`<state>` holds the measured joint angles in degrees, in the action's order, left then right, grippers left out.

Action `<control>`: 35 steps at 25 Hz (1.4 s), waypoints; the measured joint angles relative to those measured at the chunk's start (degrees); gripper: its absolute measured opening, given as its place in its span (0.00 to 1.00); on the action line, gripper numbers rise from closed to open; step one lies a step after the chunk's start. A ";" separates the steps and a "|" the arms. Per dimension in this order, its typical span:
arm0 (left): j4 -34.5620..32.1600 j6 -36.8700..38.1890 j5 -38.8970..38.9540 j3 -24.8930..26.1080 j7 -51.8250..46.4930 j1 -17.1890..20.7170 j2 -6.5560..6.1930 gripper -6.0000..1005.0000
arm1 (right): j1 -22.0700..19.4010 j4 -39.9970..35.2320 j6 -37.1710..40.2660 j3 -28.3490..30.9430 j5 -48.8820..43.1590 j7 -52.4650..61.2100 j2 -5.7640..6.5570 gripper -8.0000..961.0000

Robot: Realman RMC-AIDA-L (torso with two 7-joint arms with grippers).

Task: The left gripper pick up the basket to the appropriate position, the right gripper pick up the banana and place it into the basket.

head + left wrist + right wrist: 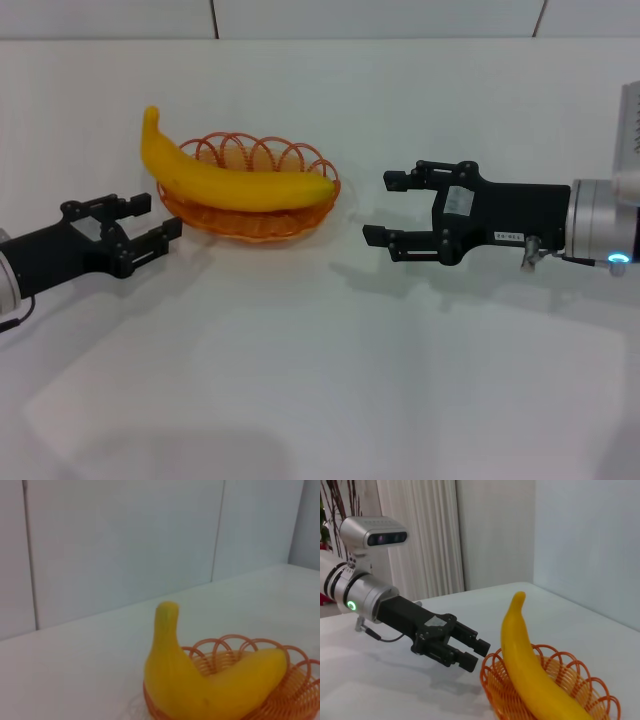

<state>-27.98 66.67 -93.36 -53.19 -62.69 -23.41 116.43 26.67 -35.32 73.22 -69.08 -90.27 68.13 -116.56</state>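
The banana [225, 180] is lying across the orange wire basket [262, 222] at about eleven o'clock on the white surface [320, 380], its stem jutting past the rim toward ten o'clock. The left end effector [150, 224] is being held at nine o'clock of the basket, released, its fingertips just beside the rim and nothing gripped. The right end effector [385, 208] is poised at three o'clock, fingers spread and empty, apart from the basket. The placing step is judged done; what is being called for next appears only a clear withdrawal of both arms, without nudging the basket.
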 joint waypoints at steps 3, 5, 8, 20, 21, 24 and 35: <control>0.70 -0.03 0.28 0.01 0.76 -0.32 0.09 0.56 | -0.02 0.06 -0.26 0.07 0.14 0.22 -0.02 0.81; 0.96 -0.05 0.66 -0.02 1.34 -0.51 0.11 0.56 | -0.03 0.13 -0.26 0.08 0.14 0.34 0.04 0.81; 1.04 -0.05 1.35 -0.11 1.83 -0.57 0.11 0.56 | -0.03 0.18 -0.26 0.11 0.16 0.27 0.05 0.81; 1.26 0.07 1.70 -0.42 1.93 -1.09 0.11 0.56 | -0.04 0.25 -0.37 0.17 0.22 0.16 0.02 0.81; 1.26 0.07 1.70 -0.42 1.94 -1.12 0.11 0.56 | -0.04 0.25 -0.38 0.17 0.25 0.16 0.02 0.81; 1.26 0.04 1.64 -0.43 1.95 -1.07 0.11 0.56 | -0.04 0.25 -0.58 0.17 0.28 0.12 0.02 0.81; 1.26 -0.06 1.35 -0.43 1.96 -0.79 0.11 0.56 | -0.13 0.25 -1.86 0.17 0.28 -0.04 0.02 0.81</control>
<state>-26.72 66.62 -92.01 -53.62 -60.73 -24.20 116.54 26.54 -35.06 71.36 -68.90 -89.99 68.10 -116.54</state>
